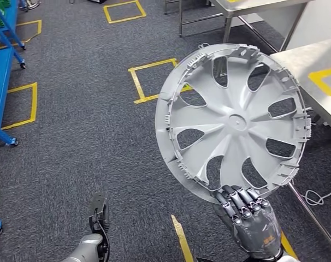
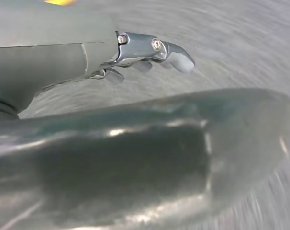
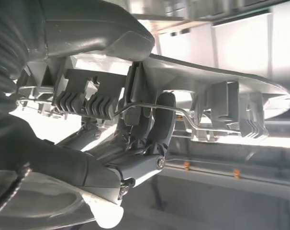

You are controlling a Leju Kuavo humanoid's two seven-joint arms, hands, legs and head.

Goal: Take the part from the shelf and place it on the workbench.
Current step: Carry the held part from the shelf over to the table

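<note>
Head view, largest to smallest. Grey carpet floor (image 1: 94, 136) w/ yellow tape squares (image 1: 155, 79); blue shelf (image 1: 3, 71) at far left edge; steel counter (image 1: 308, 82) at right, w/ yellow tape marked on its top, a second steel counter behind it.

Part (image 1: 234, 123): large round grey plastic wheel cover, held up in the air over the floor, just left of the counter's near corner, not resting on anything. Inner side faces the camera: flat centre hub w/ small round boss, curved spokes sweeping outward, teardrop openings between them, rim ringed w/ moulded clips and tabs. A thin wire ring runs along the clips, seen in the right wrist view (image 3: 150, 108).

Right hand (image 1: 248, 218): grips the part's lower rim; dark fingers (image 1: 238, 199) pressed together and curled over the edge. In the right wrist view, thumb lies on one face of the rim, fingers (image 3: 161, 124) hooked on the other among the clips.

Left hand (image 2: 143, 55): hangs low over the carpet, holds nothing; fingers (image 2: 172, 55) slightly bent and apart. Left wrist view blurred.
</note>
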